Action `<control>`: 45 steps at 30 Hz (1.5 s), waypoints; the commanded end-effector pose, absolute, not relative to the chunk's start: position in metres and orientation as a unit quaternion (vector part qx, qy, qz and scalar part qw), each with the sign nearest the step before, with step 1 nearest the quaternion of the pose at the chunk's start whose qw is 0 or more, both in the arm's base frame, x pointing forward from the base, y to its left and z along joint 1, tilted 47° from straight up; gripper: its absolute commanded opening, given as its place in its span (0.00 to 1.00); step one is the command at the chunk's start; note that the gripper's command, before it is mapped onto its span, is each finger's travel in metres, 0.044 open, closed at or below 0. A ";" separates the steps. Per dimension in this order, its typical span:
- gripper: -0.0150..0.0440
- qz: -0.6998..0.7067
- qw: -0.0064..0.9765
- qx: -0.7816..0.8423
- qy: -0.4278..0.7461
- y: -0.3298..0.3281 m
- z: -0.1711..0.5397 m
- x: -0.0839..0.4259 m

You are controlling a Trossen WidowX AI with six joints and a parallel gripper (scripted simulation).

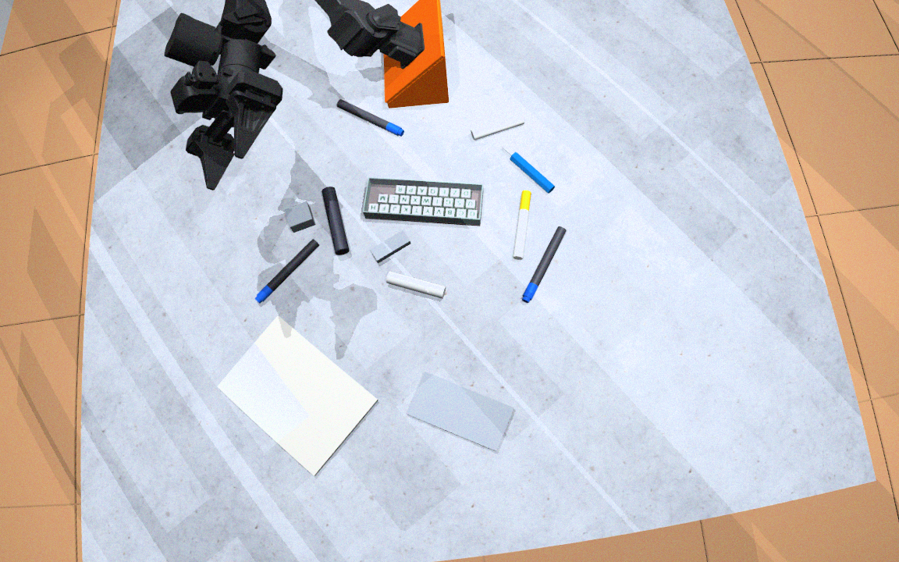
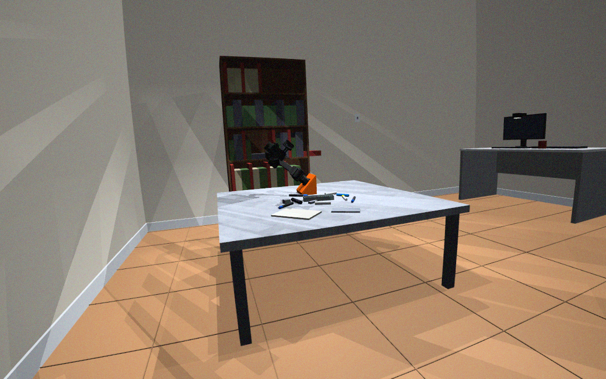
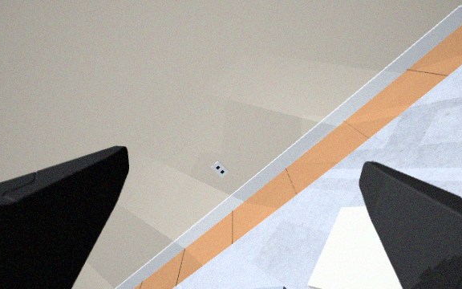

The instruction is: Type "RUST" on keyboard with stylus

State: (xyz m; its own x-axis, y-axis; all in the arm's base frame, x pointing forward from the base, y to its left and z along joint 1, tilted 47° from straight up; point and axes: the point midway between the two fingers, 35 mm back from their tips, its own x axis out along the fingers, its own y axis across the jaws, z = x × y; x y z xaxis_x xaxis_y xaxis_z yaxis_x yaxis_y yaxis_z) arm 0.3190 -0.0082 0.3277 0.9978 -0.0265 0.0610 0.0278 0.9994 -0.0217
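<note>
The hand (image 1: 223,171) (image 3: 245,165) is spread wide, with nothing between its fingers, and is raised above the worktop (image 1: 648,363) (image 2: 380,207). In the top view it sits to the left of the orange base (image 1: 433,87) (image 2: 311,189); in the wrist view, wall and flooring show between the two fingertips.

The keyboard (image 1: 422,221) (image 2: 318,198) lies flat near the base, a shallow dark-rimmed tray of pale lettered keys in three rows. Pens and sticks lie around it. A thick black cylinder (image 1: 335,220) (image 2: 296,200) is to its left in the top view, with a small grey block (image 1: 300,216) (image 2: 286,201) just beside that. Three dark pens with blue ends lie well apart from one another: one between the base and the keyboard, one below the block, one to the lower right of the keyboard. To the keyboard's right are a blue-handled tool (image 1: 532,172) (image 2: 342,194) with a thin tip and a white marker (image 1: 520,234) with a yellow end. A slim grey rod (image 1: 497,130) lies above them, and a white stick (image 1: 416,284) (image 2: 322,202) below the keyboard. The stylus is on the worktop, probably one of these slender pieces, though which one is hard to tell.
</note>
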 end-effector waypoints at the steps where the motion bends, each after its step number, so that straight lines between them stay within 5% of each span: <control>1: 0.96 -0.014 1.000 -0.009 -0.025 -0.008 0.325 0.321; 17: 0.25 -0.132 0.895 0.030 0.425 0.034 0.092 0.370; 31: 0.25 -0.344 0.678 -0.191 0.621 0.023 -0.045 0.294; 45: 0.25 -0.352 0.667 -0.206 0.623 0.021 -0.046 0.290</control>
State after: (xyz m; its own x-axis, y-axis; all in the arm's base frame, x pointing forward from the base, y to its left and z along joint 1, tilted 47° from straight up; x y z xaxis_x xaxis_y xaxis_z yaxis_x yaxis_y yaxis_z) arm 0.2905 0.0213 -0.0469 -0.0253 -0.7207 -0.6928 0.2164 0.6727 -0.7076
